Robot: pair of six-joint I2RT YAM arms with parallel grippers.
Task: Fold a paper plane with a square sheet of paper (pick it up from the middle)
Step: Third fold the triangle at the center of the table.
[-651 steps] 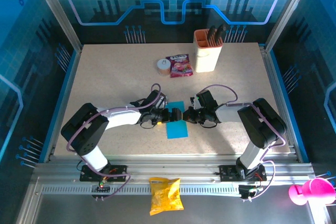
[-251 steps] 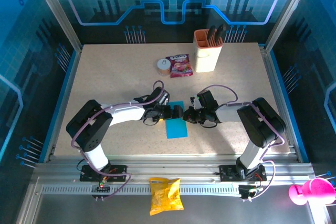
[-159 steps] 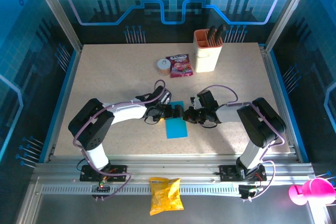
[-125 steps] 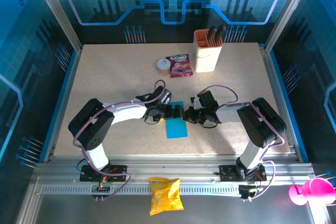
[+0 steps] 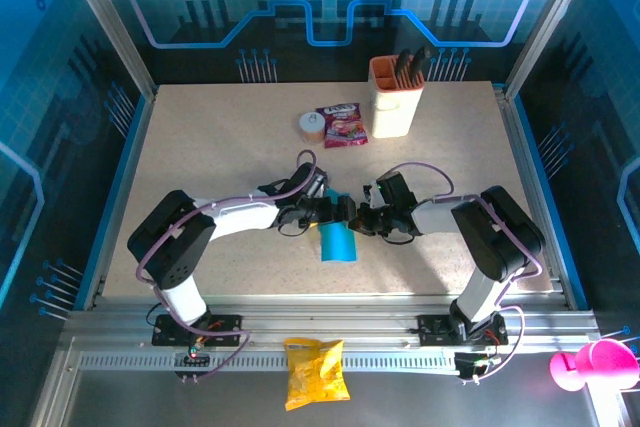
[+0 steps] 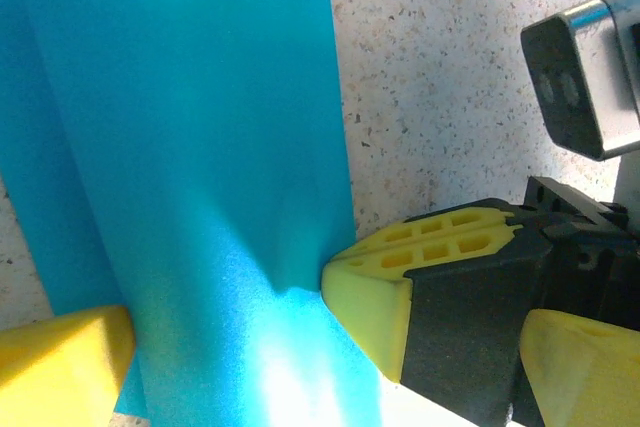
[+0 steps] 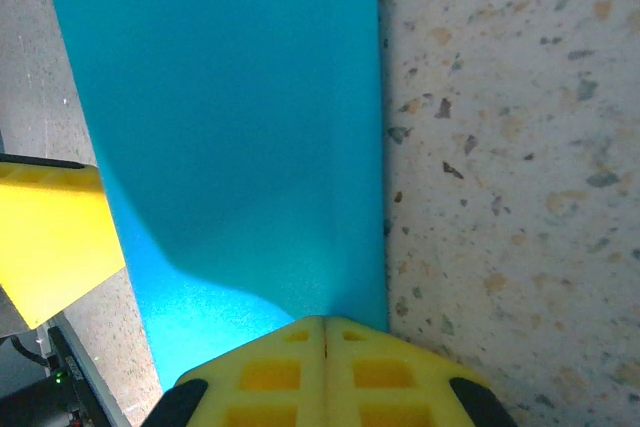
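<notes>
The square sheet of paper [image 5: 337, 241] is cyan-blue and lies mid-table, its left side pushed up and over to the right. In the right wrist view my right gripper [image 7: 325, 332] is shut and presses on the sheet near its right edge. In the left wrist view the paper [image 6: 190, 177] arches up between my left gripper's [image 6: 320, 357] wide-open yellow fingers [image 6: 60, 362], and the right gripper's shut fingertips [image 6: 375, 292] press down on the sheet near its edge. From above, the left gripper [image 5: 333, 213] and right gripper [image 5: 358, 219] meet at the sheet's far end.
At the back stand a beige holder cup [image 5: 392, 99] with dark tools, a pink-red snack packet [image 5: 341, 125] and a tape roll [image 5: 311, 125]. A yellow snack bag [image 5: 316, 372] lies on the front rail. A pink object [image 5: 590, 365] sits at the lower right.
The sheet lay flat before; its left side is now pushed rightward and arched up, so it looks narrower from above. The left gripper has edged right, closer to the right gripper.
</notes>
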